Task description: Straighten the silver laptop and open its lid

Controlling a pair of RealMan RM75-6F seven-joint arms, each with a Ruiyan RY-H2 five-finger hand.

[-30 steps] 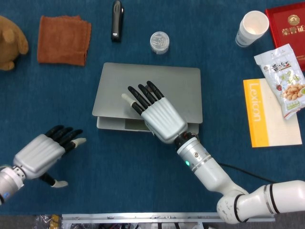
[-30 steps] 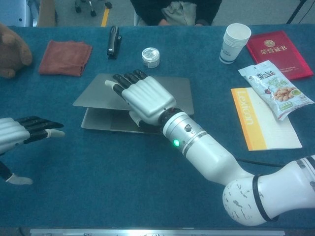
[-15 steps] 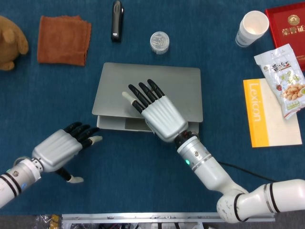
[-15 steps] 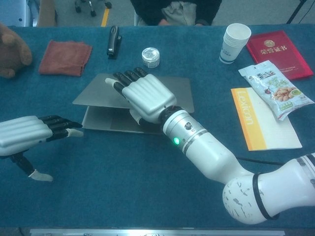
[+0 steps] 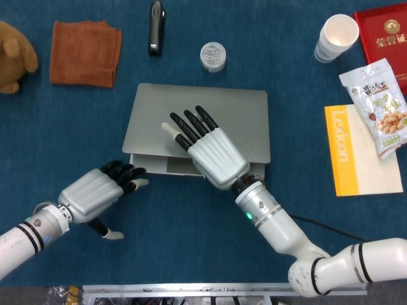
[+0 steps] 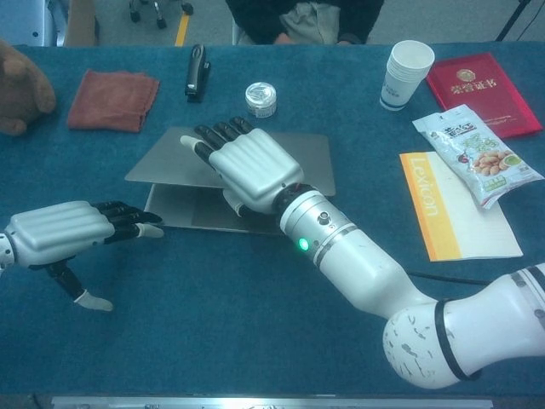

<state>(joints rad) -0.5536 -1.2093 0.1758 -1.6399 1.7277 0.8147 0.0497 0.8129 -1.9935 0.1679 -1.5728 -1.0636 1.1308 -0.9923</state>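
Observation:
The silver laptop (image 5: 238,117) (image 6: 312,160) lies mid-table, roughly square to the table edge, its lid lifted a little off the base along the front. My right hand (image 5: 213,152) (image 6: 252,170) lies over the lid's front edge, fingers flat on top and the thumb tucked under the lid, gripping it. My left hand (image 5: 95,190) (image 6: 66,230) is open at the front left, with its dark fingertips (image 5: 130,175) reaching the base's front-left corner. I cannot tell whether they touch it.
Along the back are a plush toy (image 5: 13,57), a brown cloth (image 5: 84,52), a black stapler (image 5: 155,27) and a round tin (image 5: 213,56). To the right are a paper cup (image 5: 337,37), red booklet (image 5: 385,28), snack bag (image 5: 380,105) and yellow Lexicon book (image 5: 359,152).
My left hand has travelled right and forward from the table's left side up to the laptop's front-left corner. The right hand has stayed on the lid.

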